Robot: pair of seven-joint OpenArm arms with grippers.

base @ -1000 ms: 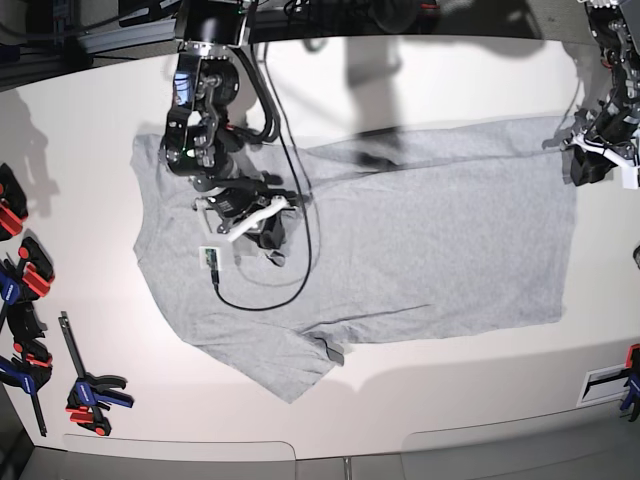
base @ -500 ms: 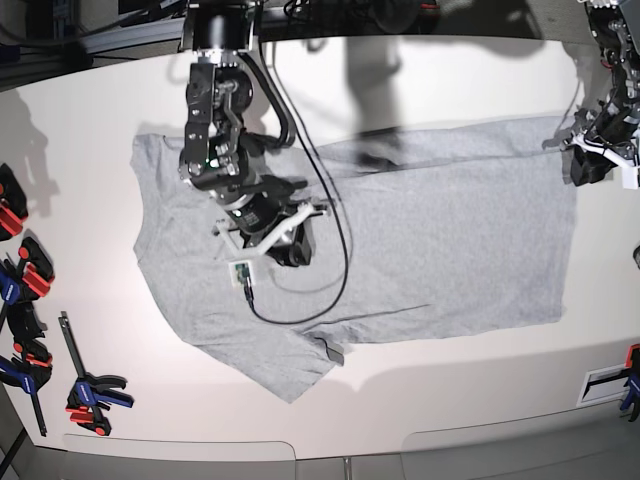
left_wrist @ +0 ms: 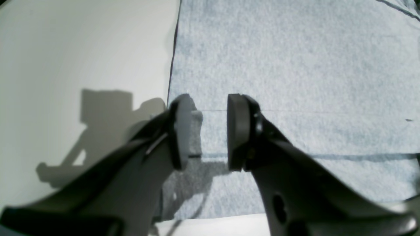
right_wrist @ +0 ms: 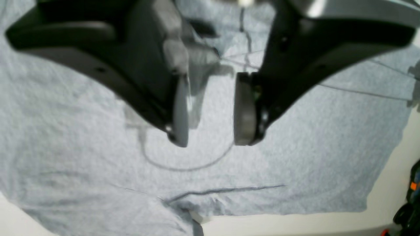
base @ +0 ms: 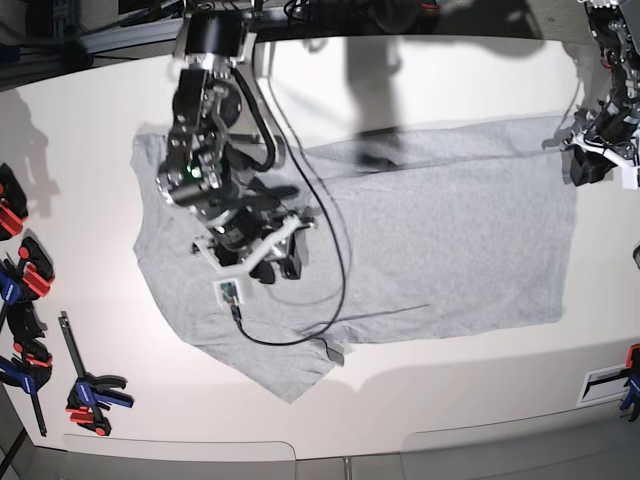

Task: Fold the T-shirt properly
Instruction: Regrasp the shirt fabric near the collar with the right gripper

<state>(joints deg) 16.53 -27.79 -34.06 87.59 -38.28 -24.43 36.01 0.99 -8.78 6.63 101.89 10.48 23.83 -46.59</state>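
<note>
Spread nearly flat across the white table [base: 420, 90], the grey T-shirt [base: 440, 250] lies plain side up, its hem toward the base view's right and its collar end toward the left. One short sleeve [base: 285, 365] sticks out toward the near edge, with a small fold of cloth turned up beside it.

Over the chest area hangs the right gripper [base: 278, 262], its jaws apart with nothing between them; the wrist view shows bare grey cloth in the gap [right_wrist: 210, 111]. That picture is blurred, so whether the fingertips touch the fabric is hard to say. A black cable [base: 335, 260] loops from this arm across the shirt.

At the far hem corner sits the left gripper [left_wrist: 205, 131], jaws parted and empty, low over the cloth right at the shirt's edge [left_wrist: 172, 65], where fabric meets table.

Red, blue and black clamps [base: 90, 392] lie on the table beyond the collar end, well apart from the shirt.
</note>
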